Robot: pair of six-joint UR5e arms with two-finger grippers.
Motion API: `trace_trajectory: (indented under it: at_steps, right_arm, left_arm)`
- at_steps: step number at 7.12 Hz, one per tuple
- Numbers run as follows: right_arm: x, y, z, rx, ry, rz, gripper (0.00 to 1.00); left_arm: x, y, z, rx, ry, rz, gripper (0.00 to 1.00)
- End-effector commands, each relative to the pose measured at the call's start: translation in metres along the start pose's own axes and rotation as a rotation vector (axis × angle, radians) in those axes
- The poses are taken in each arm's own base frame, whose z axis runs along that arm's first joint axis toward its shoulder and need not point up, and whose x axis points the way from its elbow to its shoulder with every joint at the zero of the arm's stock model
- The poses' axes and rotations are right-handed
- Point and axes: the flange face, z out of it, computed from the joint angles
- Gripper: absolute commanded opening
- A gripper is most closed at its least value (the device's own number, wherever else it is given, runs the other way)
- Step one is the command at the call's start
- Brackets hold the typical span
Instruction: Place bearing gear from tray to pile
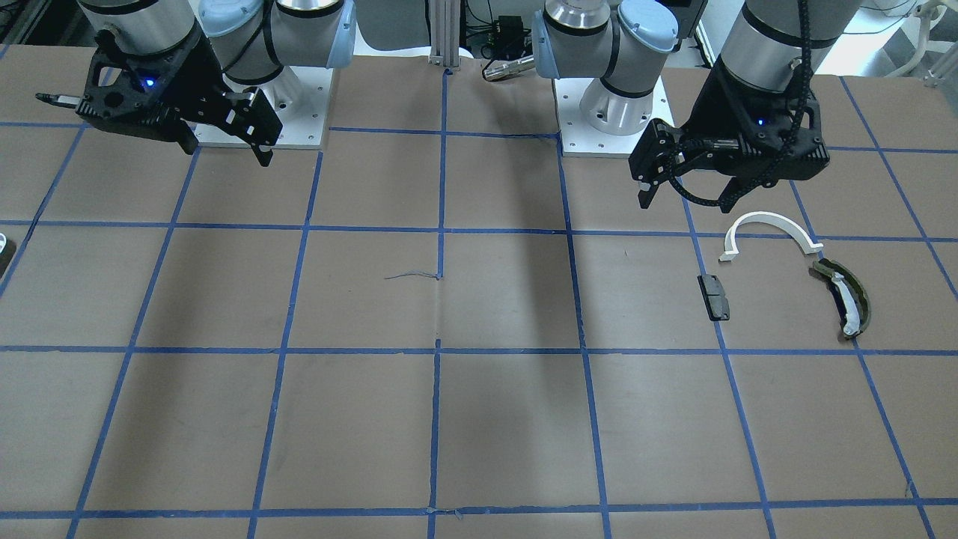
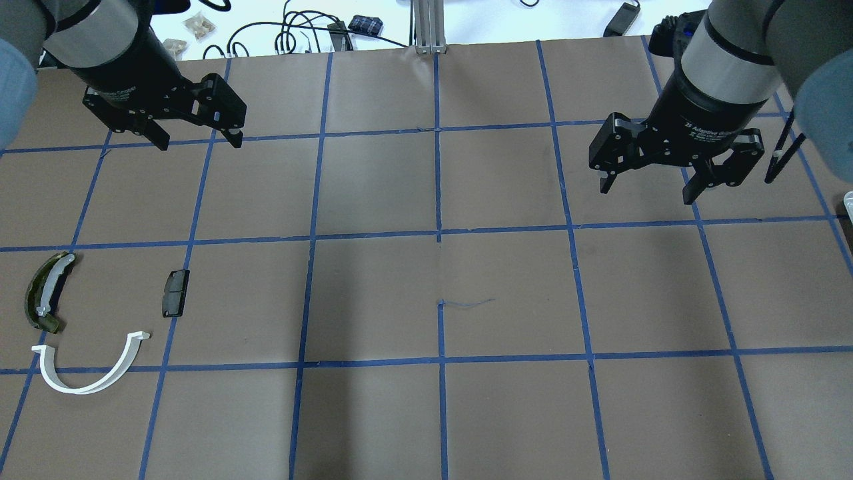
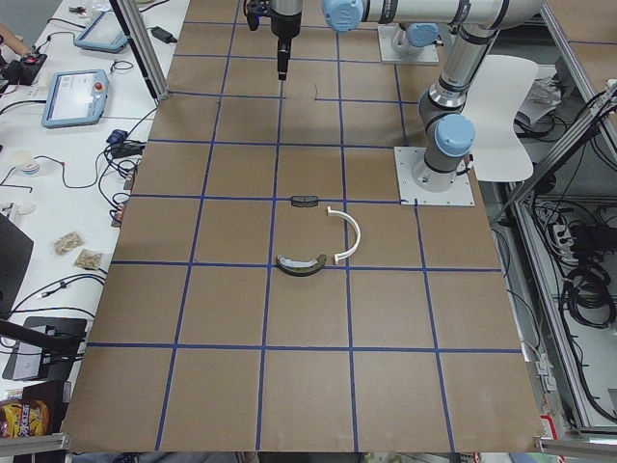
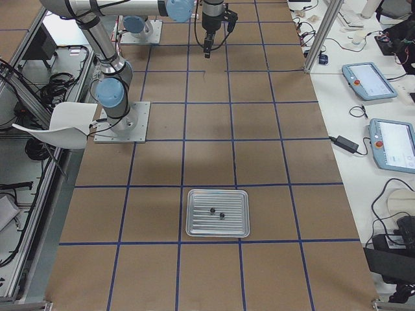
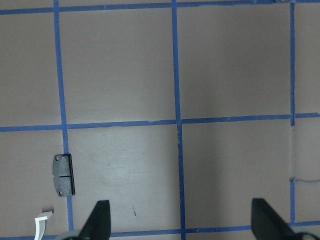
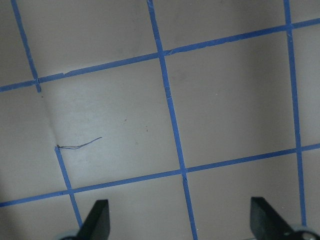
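A silver tray point(image 4: 194, 227) lies at the table's right end, seen whole only in the exterior right view. Two small dark parts point(image 4: 211, 209) point(image 4: 222, 215) lie in it; I cannot tell which is the bearing gear. The pile sits at the left end: a white half-ring arc point(image 2: 90, 373), a dark grey block point(image 2: 175, 293) and an olive-green curved piece point(image 2: 41, 297). My left gripper point(image 2: 193, 130) is open and empty, raised to the right of the pile. My right gripper point(image 2: 650, 183) is open and empty, raised well short of the tray.
The table is brown paper with a blue tape grid. The two arm bases point(image 1: 614, 112) point(image 1: 288, 105) stand on white plates at the robot's side. Cables and small items point(image 2: 300, 33) lie beyond the far edge. A thin thread mark point(image 2: 466, 303) is at mid-table.
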Motion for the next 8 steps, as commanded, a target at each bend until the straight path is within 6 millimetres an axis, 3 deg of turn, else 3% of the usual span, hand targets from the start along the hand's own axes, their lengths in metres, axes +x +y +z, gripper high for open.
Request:
trace_trajectory:
  at_steps: [1,2,4,8]
  right_arm:
    - [0.0,0.001,-0.001,0.0,0.0,0.009,1.0]
    - [0.0,0.0,0.0,-0.001,-0.001,0.009,1.0]
    - [0.001,0.001,0.0,-0.002,0.002,0.014,1.0]
    - [0.006,-0.004,0.002,-0.005,0.002,0.014,1.0]
  left_arm:
    - [-0.001,0.004,-0.005,-0.042,0.0,0.001,1.0]
    - [0.0,0.001,-0.006,-0.064,-0.03,0.009,1.0]
    - [0.021,0.017,-0.019,-0.071,-0.039,0.052,1.0]
    - [0.024,0.022,-0.019,-0.06,-0.018,0.041,1.0]
